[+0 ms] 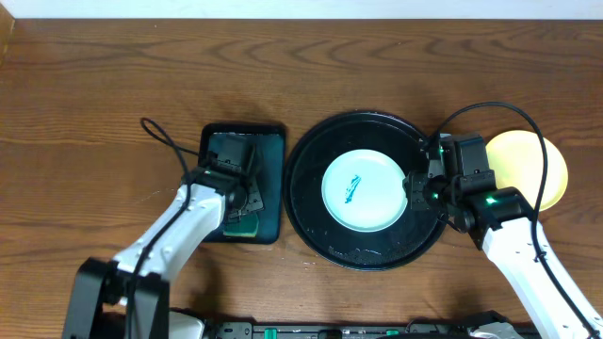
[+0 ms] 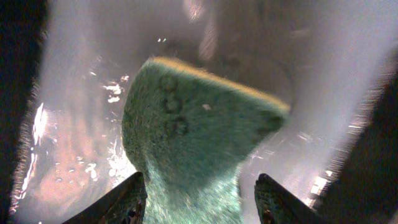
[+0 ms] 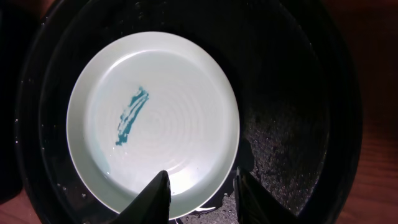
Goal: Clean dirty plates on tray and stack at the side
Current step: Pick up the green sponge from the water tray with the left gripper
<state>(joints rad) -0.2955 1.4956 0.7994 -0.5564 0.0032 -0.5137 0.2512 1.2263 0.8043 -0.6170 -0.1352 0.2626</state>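
Worktop (image 1: 113, 85), brown wood grain. Two trays sit side by side near the middle: a small dark-teal rectangular tray (image 1: 270, 151) and, just to its right, the large round black tray (image 1: 309, 188).

One pale mint plate (image 3: 180, 93) lies flat in the black tray, roughly centred. There is a short blue smear (image 3: 132, 115) on its face, a little off centre. The bare black floor beside the plate shows wet specks.

A pale yellow plate (image 1: 511, 155) lies on the bare worktop just right of the black tray, outside its rim. It is partly hidden by the right arm and its cable. No third plate is in view.

The right gripper (image 3: 201, 179) is over the mint plate's right edge. Its fingers stand narrowly apart, one over the plate's rim and the other over the black tray floor. Contact with the plate cannot be made out.

The left gripper (image 2: 199, 182) is down in the teal tray. A green sponge (image 2: 193, 137) with a yellow edge lies between its fingers. One finger is close against the sponge and a small gap shows at the other. Whether the sponge is gripped cannot be told. The tray surface around it is glossy and blurred.
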